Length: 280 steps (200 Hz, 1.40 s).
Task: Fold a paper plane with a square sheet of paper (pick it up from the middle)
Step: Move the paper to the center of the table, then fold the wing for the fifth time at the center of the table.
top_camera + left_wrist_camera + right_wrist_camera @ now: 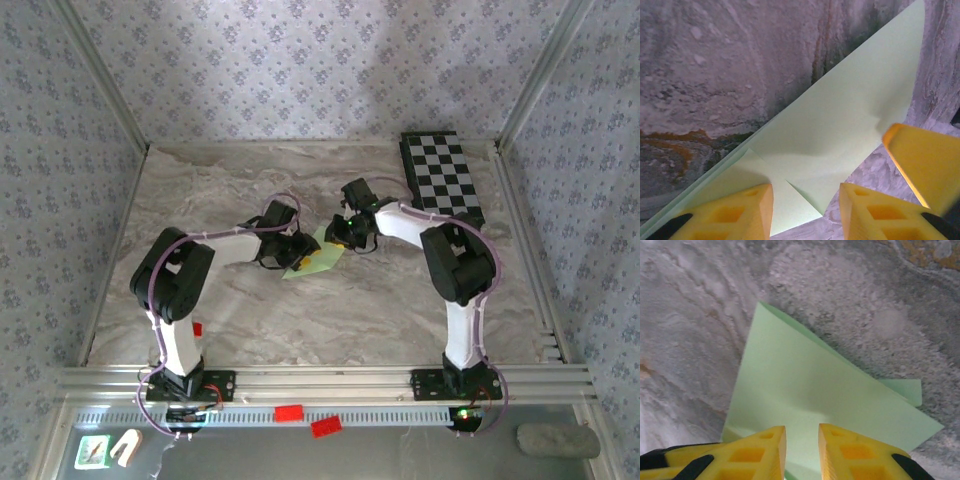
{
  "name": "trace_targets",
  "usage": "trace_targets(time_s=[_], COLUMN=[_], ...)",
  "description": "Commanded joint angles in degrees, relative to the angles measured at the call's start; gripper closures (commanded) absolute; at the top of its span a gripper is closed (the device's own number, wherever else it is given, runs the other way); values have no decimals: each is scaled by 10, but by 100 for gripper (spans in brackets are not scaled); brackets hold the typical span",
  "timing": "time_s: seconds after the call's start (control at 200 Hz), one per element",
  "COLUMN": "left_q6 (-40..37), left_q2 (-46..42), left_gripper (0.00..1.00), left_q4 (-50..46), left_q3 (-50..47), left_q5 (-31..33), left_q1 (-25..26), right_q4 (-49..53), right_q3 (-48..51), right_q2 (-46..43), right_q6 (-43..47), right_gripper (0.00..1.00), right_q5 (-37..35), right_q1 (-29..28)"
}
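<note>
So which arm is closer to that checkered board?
The right arm: its elbow bends beside the checkered board; the left arm sits beyond the green paper.

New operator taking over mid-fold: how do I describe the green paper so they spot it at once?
Look at the middle of the marbled table, where the left gripper and right gripper meet. Between them is the square sheet of paper, creased into a flat pointed shape. It is plain light green, unlike the black-and-white checkered board at the far right.

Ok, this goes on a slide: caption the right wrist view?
Right gripper, jaws apart, at the edge of the folded light-green paper on the marbled table.
</note>
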<state>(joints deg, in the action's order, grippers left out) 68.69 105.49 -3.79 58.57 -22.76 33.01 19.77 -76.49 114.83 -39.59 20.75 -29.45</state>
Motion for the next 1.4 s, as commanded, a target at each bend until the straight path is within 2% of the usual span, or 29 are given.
trace_targets(time_s=[0.0,0.1,0.25,0.545,0.78,0.9,1.079,1.224,1.394], left_q6=[-10,-48,-80,-92,-92,-79,-38,-17,10], left_q2=[-32,-46,-59,-49,-23,-11,-16,-13,-11], left_gripper=[55,51,51,61,64,67,67,67,67], left_q4=[-4,-60,-104,-119,-126,-122,-80,-61,-34], left_q3=[1,9,5,8,5,-1,-32,-42,-59], left_q5=[-20,-8,6,18,22,22,11,-4,-17], left_q1=[-2,-3,-5,-7,-8,-10,-18,-20,-25], right_q4=[56,80,90,101,99,73,-25,-58,-84], right_q3=[-30,-49,-63,-96,-113,-97,23,109,157], right_q2=[24,39,50,64,67,30,-74,-123,-139], right_q6=[31,80,121,167,166,123,-11,-101,-171], right_gripper=[76,75,74,73,72,68,57,55,54], right_q5=[-13,-12,-3,13,24,39,27,19,23], right_q1=[-3,-2,4,6,7,13,32,29,10])
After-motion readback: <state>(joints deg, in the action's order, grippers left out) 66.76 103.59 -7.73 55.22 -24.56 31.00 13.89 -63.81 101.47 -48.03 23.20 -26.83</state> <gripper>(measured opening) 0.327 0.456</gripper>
